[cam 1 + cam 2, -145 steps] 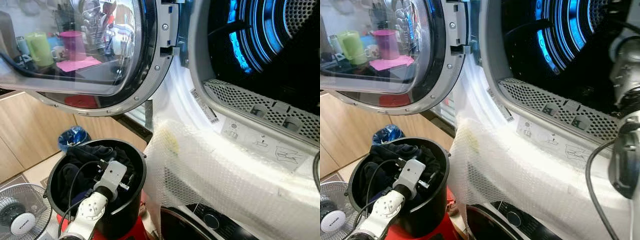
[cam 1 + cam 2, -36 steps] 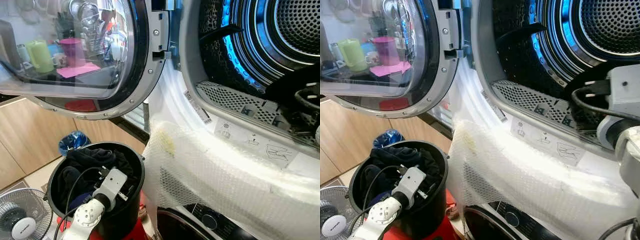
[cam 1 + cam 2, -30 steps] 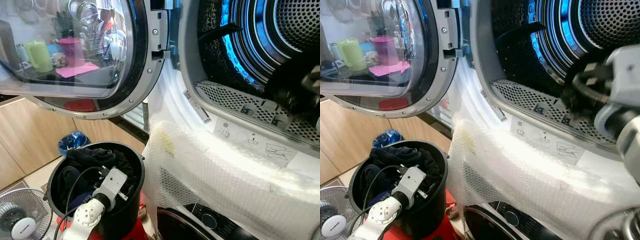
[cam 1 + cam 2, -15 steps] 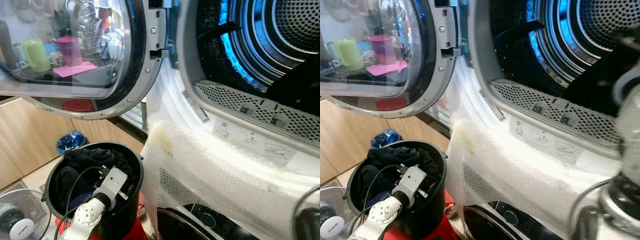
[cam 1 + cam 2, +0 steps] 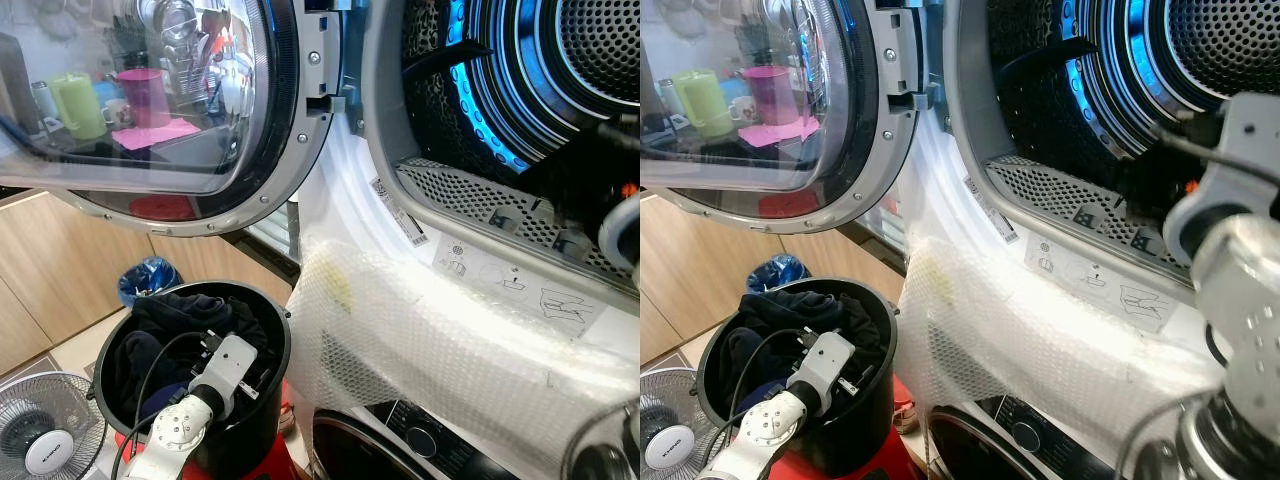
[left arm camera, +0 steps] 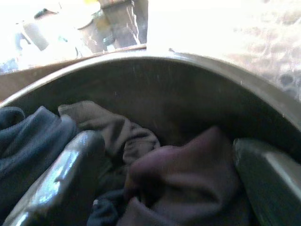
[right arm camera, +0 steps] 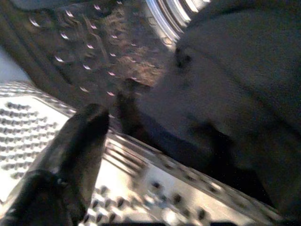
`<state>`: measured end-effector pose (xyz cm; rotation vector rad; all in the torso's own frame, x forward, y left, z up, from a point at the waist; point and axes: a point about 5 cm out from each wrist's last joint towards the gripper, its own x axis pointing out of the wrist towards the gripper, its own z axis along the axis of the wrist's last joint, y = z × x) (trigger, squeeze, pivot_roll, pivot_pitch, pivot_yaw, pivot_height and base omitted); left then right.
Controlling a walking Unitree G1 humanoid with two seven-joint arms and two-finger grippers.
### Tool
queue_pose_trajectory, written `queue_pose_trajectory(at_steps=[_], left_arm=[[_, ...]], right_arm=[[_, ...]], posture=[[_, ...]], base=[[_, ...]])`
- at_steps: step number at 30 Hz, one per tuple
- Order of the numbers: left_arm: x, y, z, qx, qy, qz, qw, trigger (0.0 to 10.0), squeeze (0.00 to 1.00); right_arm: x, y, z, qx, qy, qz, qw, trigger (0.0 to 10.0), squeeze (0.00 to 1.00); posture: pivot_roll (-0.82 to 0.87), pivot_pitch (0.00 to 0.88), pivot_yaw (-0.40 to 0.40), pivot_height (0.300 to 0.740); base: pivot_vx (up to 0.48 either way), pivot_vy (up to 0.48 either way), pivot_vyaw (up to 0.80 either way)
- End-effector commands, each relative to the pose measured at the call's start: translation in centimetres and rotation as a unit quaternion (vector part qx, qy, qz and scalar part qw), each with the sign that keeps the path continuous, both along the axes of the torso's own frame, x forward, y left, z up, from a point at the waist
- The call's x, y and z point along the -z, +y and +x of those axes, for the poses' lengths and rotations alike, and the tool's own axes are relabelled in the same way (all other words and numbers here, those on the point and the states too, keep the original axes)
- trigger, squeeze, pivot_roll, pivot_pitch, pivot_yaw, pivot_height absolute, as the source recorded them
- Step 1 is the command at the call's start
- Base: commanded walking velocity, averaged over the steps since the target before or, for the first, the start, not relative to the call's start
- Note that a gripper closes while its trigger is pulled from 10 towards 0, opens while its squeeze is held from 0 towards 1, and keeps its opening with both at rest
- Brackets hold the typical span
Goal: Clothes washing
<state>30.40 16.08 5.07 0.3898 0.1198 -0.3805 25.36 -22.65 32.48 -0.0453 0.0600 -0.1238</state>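
Right wrist view: right gripper (image 7: 155, 155) sat at drum (image 5: 560, 80) mouth, fingers apart, dark garment (image 7: 244, 84) loose ahead, apparently just released inside. Left gripper (image 6: 160, 188) stayed in black bucket (image 5: 265, 330), fingers spread round dark clothes (image 6: 183, 174); next load likely.

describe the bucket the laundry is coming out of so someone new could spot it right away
Start at the open washer door and look down to the floor below it. There stands a round black bucket of dark clothes, with the left gripper dipped inside. The blue bag behind is smaller.
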Motion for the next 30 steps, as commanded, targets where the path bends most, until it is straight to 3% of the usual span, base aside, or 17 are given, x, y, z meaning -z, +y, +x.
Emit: queue_pose_trajectory(at_steps=[1, 5, 8, 13, 18, 22, 30], left_arm=[[0.3, -0.3, -0.1, 0.015, 0.009, 0.010, 1.000, 10.0, 0.00], [0.1, -0.3, 0.0, 0.016, 0.008, 0.011, 1.000, 10.0, 0.00], [0.1, -0.2, 0.0, 0.017, 0.009, 0.011, 1.000, 10.0, 0.00], [0.1, -0.3, 0.1, 0.019, 0.011, 0.011, 1.000, 10.0, 0.00], [0.1, -0.3, 0.1, 0.020, 0.011, 0.010, 1.000, 10.0, 0.00], [0.1, -0.3, 0.1, 0.020, 0.010, 0.010, 1.000, 10.0, 0.00], [0.0, -0.4, 0.1, 0.019, 0.008, 0.010, 1.000, 10.0, 0.00]], right_arm=[[0.3, -1.0, -1.0, 0.013, 0.006, -0.011, 1.000, 10.0, 0.00], [0.8, -2.7, -2.3, 0.026, 0.027, -0.048, 0.998, 10.0, 0.00], [0.6, -3.0, -3.3, 0.006, 0.034, -0.080, 0.996, 10.0, 0.00], [-0.4, -2.3, -5.5, -0.074, 0.037, -0.152, 0.985, 10.0, 0.00], [-1.4, -0.7, -6.5, -0.151, -0.010, -0.157, 0.976, 10.0, 0.00], [-1.3, -0.5, -6.3, -0.162, -0.016, -0.146, 0.976, 10.0, 0.00], [-0.9, 0.9, -3.9, -0.176, -0.008, -0.111, 0.978, 10.0, 0.00]], posture=[[0.07, 0.054, -0.011, 0.740], [0.07, 0.054, -0.006, 0.740], [0.07, 0.052, -0.004, 0.740], [0.06, 0.049, -0.004, 0.740], [0.06, 0.049, -0.004, 0.740], [0.06, 0.049, -0.004, 0.740], [0.07, 0.045, -0.005, 0.740]], base=[[0.000, 0.000, 0.00], [0.000, 0.000, 0.00], [0.000, 0.000, 0.00], [0.000, 0.000, 0.00], [0.000, 0.000, 0.00], [0.000, 0.000, 0.00], [0.000, 0.000, 0.00]])
